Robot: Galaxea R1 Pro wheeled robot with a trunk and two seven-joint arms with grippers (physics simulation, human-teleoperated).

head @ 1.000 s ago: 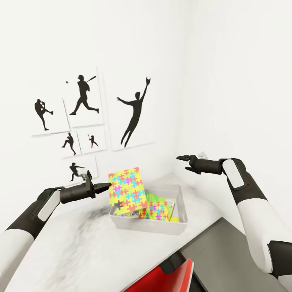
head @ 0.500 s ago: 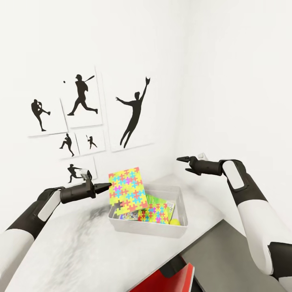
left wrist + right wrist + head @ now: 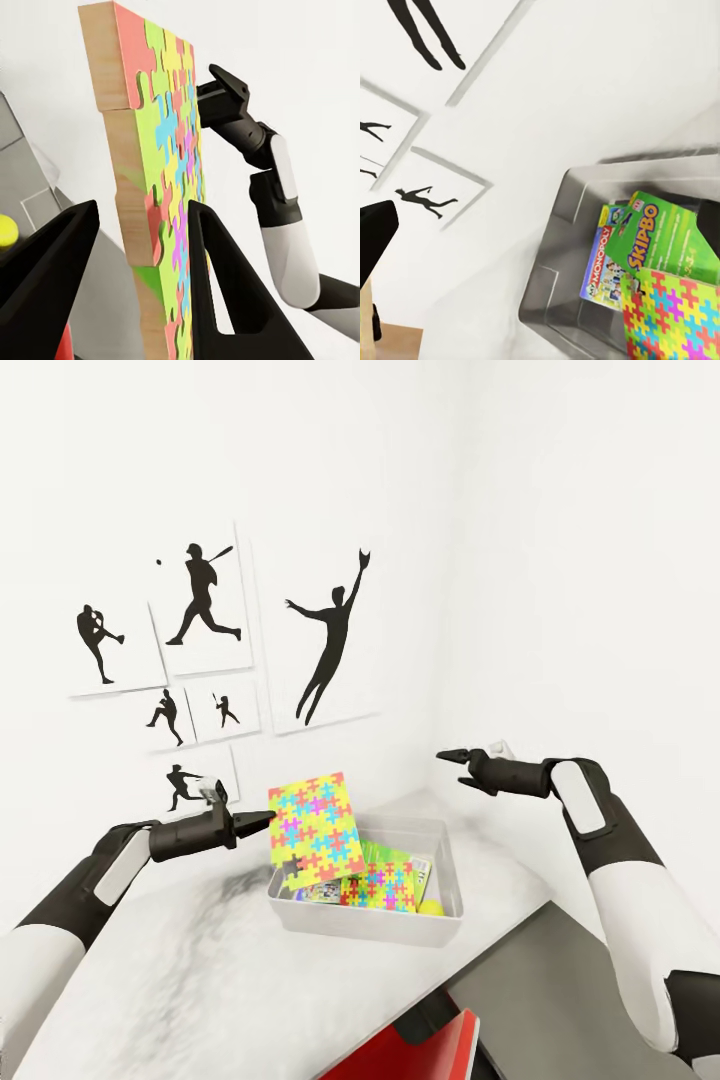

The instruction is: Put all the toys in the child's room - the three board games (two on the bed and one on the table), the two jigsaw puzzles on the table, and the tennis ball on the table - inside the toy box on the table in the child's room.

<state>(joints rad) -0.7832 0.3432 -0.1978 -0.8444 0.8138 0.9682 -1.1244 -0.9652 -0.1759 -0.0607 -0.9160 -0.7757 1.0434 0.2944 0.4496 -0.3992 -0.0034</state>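
Two grippers are raised over a pale grey table [image 3: 200, 970]. The left gripper [image 3: 262, 821] pinches the side edge of a jigsaw puzzle [image 3: 312, 826], a flat wood-backed panel of bright interlocking pieces, held upright with its lower edge just above the near-left corner of the toy box [image 3: 300, 915]. In the left wrist view the puzzle [image 3: 161, 187] stands between the two black fingers [image 3: 225, 277], its thick wooden edge showing. The right gripper [image 3: 448, 756] hangs in open air above and beyond the box's far right side, well apart from it, its fingers spread wide and holding nothing. The box, shallow with low grey walls, sits near the table's far corner, close to two white walls. Inside lie a second puzzle [image 3: 380, 884], a green Skip-Bo box [image 3: 664, 240], a Monopoly box [image 3: 601, 266] and a yellow-green tennis ball [image 3: 430, 906]. Black baseball-player silhouettes [image 3: 330, 635] hang on the wall behind. A red object [image 3: 420, 1050] shows below the table's near edge.
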